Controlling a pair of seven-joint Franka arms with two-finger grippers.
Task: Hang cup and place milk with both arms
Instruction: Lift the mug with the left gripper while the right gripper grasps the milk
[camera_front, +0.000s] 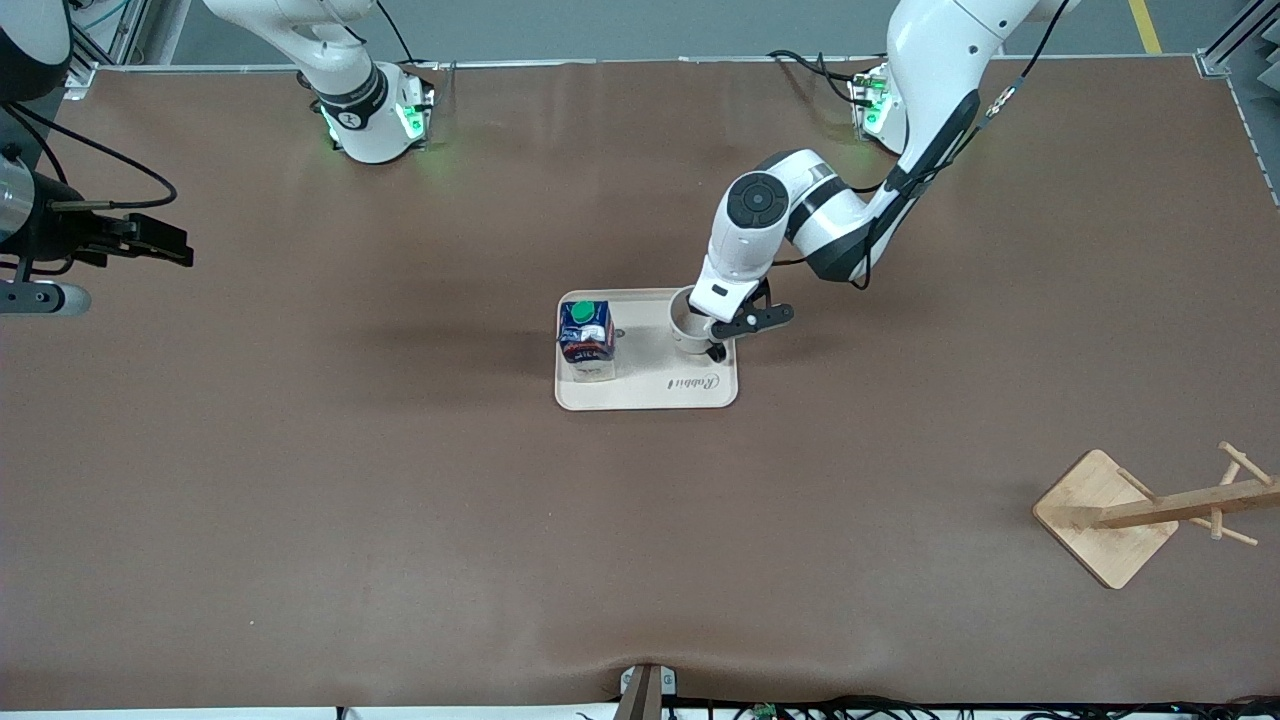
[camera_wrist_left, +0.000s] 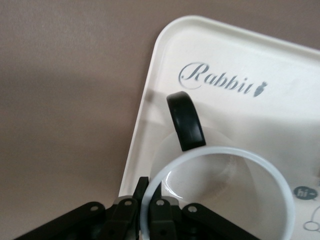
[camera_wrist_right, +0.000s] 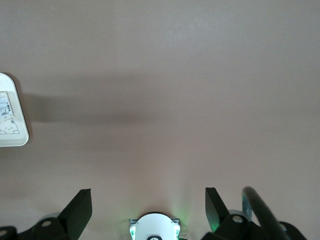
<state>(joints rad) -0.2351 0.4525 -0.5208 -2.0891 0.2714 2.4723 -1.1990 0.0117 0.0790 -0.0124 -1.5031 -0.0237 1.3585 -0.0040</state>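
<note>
Front: milk (camera_front: 586, 338) upright on tray (camera_front: 650, 395), cup (camera_front: 690, 325) beside it; wooden rack (camera_front: 1150, 510) well apart, standing upright.
L wrist: left gripper (camera_wrist_left: 145, 210) pinches cup rim, handle (camera_wrist_left: 186, 121) toward "Rabbit" print.
R wrist: right gripper (camera_wrist_right: 147, 210) spread wide, waits over bare table (camera_wrist_right: 175, 75).

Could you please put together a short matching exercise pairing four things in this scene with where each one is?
Things:
1. milk carton
2. cup
3. wooden rack
4. right gripper

Places:
A. standing upright on the bare table, nearest the front camera
B. over bare table, fingers open
C. on the tray, at its right-arm end
D. on the tray, left gripper fingers astride its rim

Pairs: 1-C, 2-D, 3-A, 4-B
</note>
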